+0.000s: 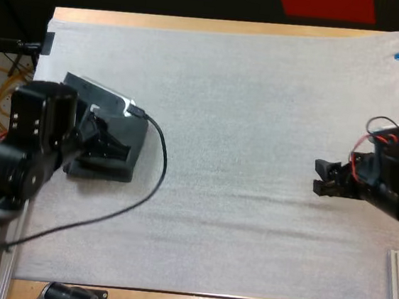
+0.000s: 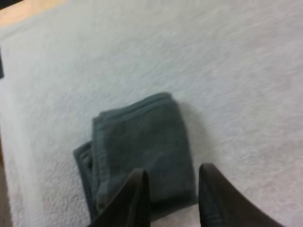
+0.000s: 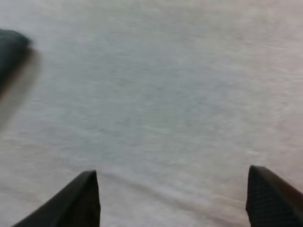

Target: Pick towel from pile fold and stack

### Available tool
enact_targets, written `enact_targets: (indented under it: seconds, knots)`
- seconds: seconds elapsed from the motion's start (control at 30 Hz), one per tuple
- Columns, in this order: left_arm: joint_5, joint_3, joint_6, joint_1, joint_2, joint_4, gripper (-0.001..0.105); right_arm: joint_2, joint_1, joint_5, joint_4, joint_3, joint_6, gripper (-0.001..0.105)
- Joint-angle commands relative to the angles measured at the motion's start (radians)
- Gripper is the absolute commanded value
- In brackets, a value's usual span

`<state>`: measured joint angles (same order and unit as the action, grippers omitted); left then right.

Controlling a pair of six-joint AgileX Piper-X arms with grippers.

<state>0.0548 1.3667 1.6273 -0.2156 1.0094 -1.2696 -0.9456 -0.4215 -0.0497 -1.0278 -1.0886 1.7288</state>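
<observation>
Dark grey-green folded towel [image 1: 134, 150] lies flat on the white mat [image 1: 259, 127] at the left of the high view's frame, well apart from the right arm. In the left wrist view a second edge juts out beneath the top piece along one side. Whether this is a second towel or a lower fold cannot be told.

The left gripper [image 2: 173, 170] hangs over the towel's near edge. Its fingers [image 2: 137, 198] are a narrow gap apart and hold nothing. The right gripper [image 1: 318, 176] sits at the right of the frame over bare mat, fingers spread wide and empty.

Likely hazards, as judged:
- If the left fingers drop from where they are and close, they may pinch the top layer's edge. Any pull would then open the fold or slide the bundle askew.
- A sideways sweep at the towel's height could shove the towel toward the mat's left border and the wooden surface [image 1: 198, 24].

Count: one folded bundle, one mat, two grippers.
</observation>
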Motion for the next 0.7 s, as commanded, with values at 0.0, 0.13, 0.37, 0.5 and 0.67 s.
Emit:
enact_targets:
  seconds: [0.0, 0.13, 0.37, 0.5, 0.67]
  knots:
    - [-0.008, -0.001, 0.015, -0.026, -0.018, 0.02, 0.024, -0.018, 0.002, 0.029, 0.016, -0.002, 0.023, 0.063]
    - [-0.008, -0.002, 0.015, -0.045, -0.052, 0.051, 0.024, -0.046, 0.082, -0.019, 0.021, -0.002, 0.024, 0.063]
    - [-0.002, -0.002, -0.049, -0.042, -0.082, 0.075, 0.024, -0.029, 0.324, -0.076, 0.019, -0.002, 0.053, 0.063]
    - [0.001, -0.002, -0.065, 0.048, -0.082, 0.111, 0.024, 0.013, 0.41, -0.076, 0.001, -0.002, 0.059, 0.063]
    - [-0.127, -0.017, 0.0, 0.303, -0.109, 0.152, 0.024, 0.1, 0.452, -0.076, -0.025, -0.002, 0.109, 0.063]
